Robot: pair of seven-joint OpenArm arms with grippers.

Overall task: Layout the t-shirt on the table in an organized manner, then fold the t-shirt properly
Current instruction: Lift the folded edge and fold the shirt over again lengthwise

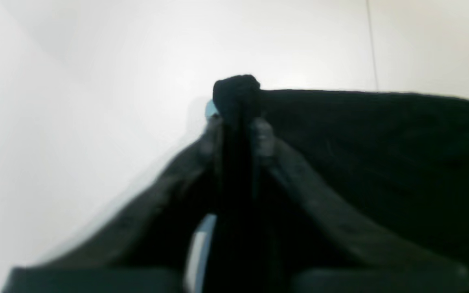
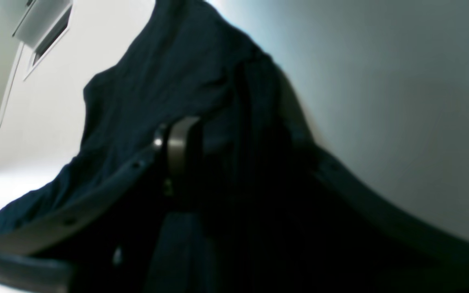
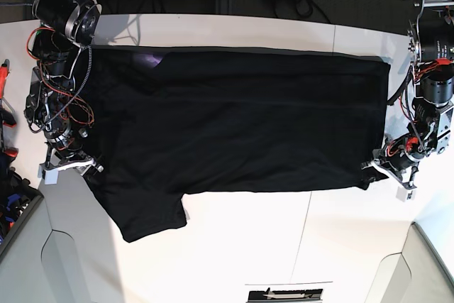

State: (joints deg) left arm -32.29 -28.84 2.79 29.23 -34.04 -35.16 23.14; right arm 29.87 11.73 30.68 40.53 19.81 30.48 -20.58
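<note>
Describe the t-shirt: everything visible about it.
The t-shirt is plain black cloth, spread mostly flat across the white table, lengthwise from side to side in the base view. One short sleeve sticks out toward the near edge on that view's left. The left gripper is pinching a bunched fold at a hem corner; the right gripper has cloth draped between its fingers at the sleeve end. No print shows.

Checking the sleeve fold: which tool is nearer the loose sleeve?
Right. The right tool is closing on the t-shirt beside the sleeve; the left tool holds the opposite end.
</note>
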